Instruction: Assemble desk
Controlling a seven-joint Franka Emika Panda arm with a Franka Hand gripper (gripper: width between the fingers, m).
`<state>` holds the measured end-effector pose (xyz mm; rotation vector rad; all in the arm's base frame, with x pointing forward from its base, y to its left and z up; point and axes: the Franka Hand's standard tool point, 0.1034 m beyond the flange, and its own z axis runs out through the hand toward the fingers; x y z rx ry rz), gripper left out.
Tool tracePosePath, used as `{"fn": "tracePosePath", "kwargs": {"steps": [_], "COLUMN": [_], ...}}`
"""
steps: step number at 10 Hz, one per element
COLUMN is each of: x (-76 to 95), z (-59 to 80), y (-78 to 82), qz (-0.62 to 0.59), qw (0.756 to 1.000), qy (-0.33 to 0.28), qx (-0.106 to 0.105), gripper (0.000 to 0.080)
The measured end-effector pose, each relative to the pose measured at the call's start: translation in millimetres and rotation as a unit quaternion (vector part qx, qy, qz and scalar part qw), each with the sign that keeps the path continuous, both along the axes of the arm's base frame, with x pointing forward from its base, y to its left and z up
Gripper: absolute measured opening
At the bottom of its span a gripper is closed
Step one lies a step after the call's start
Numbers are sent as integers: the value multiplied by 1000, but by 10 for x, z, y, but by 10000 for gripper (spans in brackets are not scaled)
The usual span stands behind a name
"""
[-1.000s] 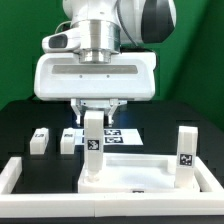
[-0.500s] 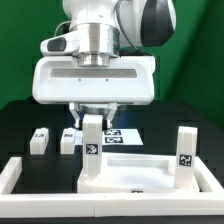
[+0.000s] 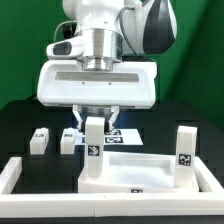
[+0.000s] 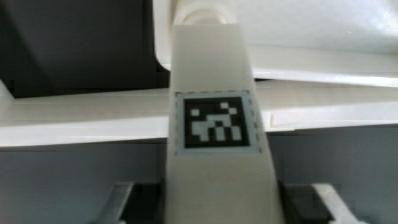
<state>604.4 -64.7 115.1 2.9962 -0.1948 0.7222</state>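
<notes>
The white desk top lies flat with its raised rim up. One white leg with a square tag stands upright at its corner on the exterior view's left. A second leg stands at the corner on the right. My gripper hangs straight over the first leg, with its fingers down on either side of the leg's upper end. In the wrist view the leg fills the middle over the desk top. The gripper is closed on the leg.
Two loose legs lie on the black table at the exterior view's left. The marker board lies behind the desk top. The low white border frame runs along the front and sides.
My hand has shifted slightly down over the first leg. The other legs and desk top have not moved.
</notes>
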Motion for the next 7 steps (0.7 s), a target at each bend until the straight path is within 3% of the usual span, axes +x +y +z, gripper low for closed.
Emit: {"fn": "tracePosePath", "kwargs": {"steps": [2, 3, 4, 5, 6, 7], "x": [-8, -8, -9, -9, -9, -9], "z": [-1, -2, -2, -3, -3, -2], "y": [4, 4, 4, 3, 3, 3], "qz": [0, 0, 0, 0, 0, 0], "qw": [1000, 1000, 1000, 1000, 1000, 1000], "qy": [-4, -4, -4, -4, -4, -4], "qx": [-2, -2, -2, -2, -2, -2], "gripper": [290, 363, 500, 500, 617, 639]}}
